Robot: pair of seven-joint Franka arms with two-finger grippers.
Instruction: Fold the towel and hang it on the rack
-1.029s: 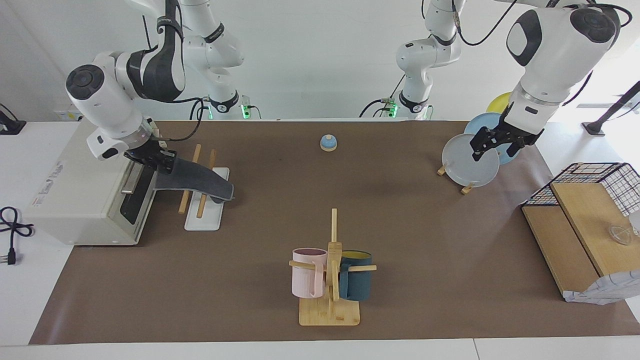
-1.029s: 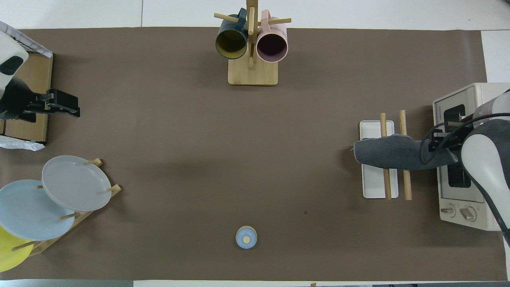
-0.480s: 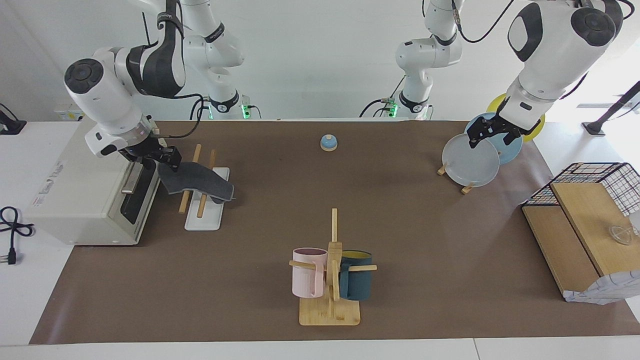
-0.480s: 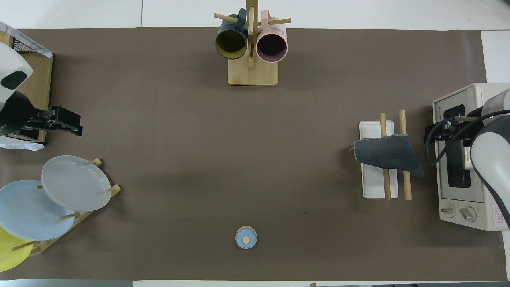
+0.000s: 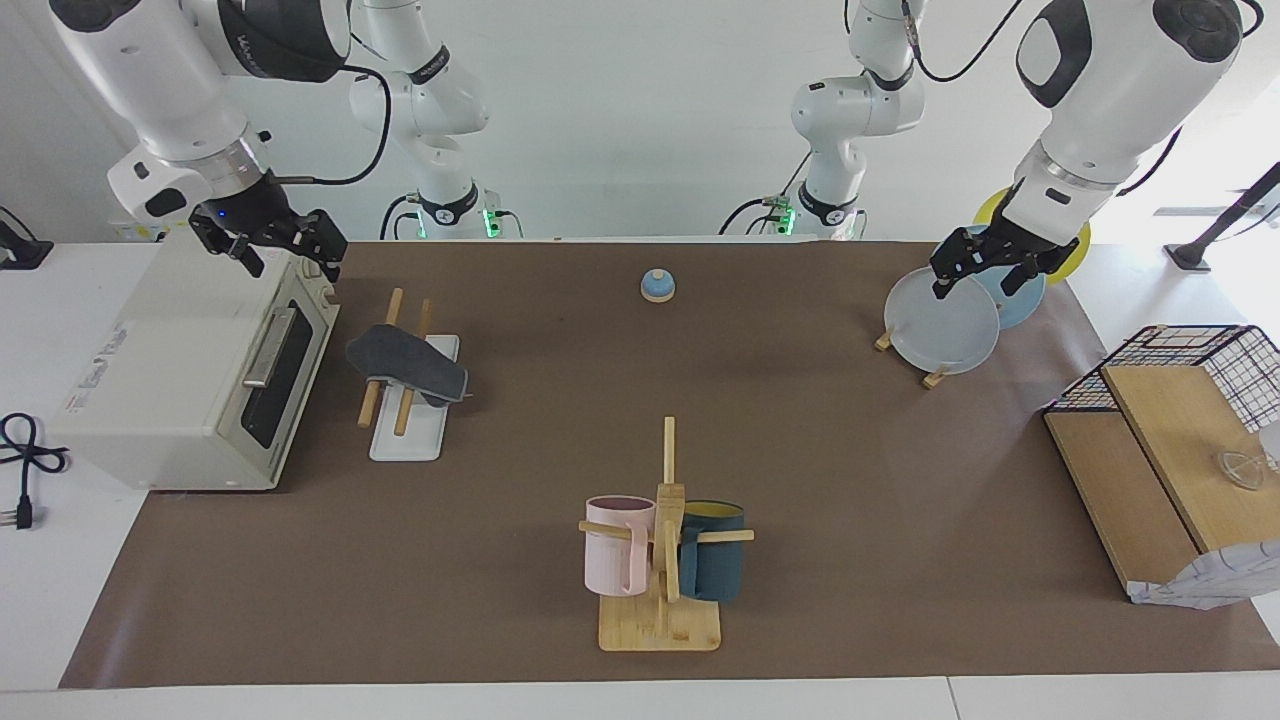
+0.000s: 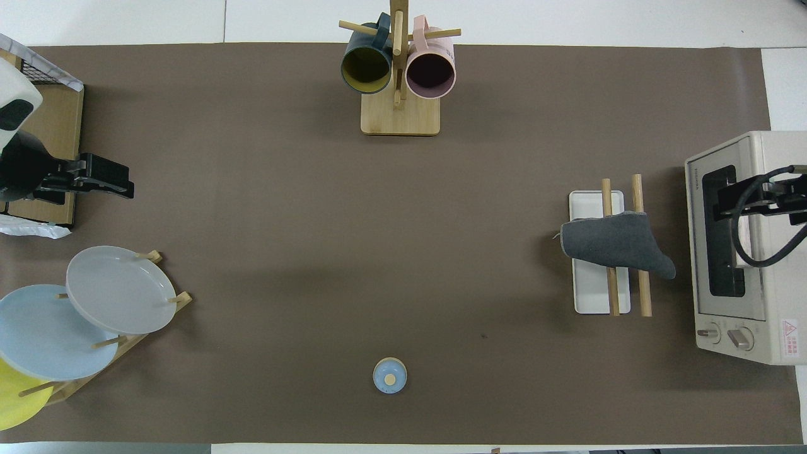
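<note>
The towel (image 5: 408, 362) shows its dark grey face and lies draped across both wooden rods of the rack (image 5: 405, 440), one corner hanging off toward the toaster oven. It also shows in the overhead view (image 6: 615, 243), on the rack (image 6: 589, 296). My right gripper (image 5: 290, 266) is open and empty, raised over the toaster oven and apart from the towel; it also shows in the overhead view (image 6: 722, 203). My left gripper (image 5: 972, 286) is open and empty over the table beside the plate stand; it also shows in the overhead view (image 6: 126, 186).
A white toaster oven (image 5: 190, 370) stands beside the rack at the right arm's end. A mug tree (image 5: 660, 540) with pink and teal mugs stands mid-table, farther from the robots. A plate stand (image 5: 940, 325), a wire basket with wooden boards (image 5: 1160, 440) and a blue bell (image 5: 657, 286) are also here.
My right gripper let go of the towel and rose up over the toaster oven. The towel's freed end dropped onto the rods. My left gripper rose a little beside the plates.
</note>
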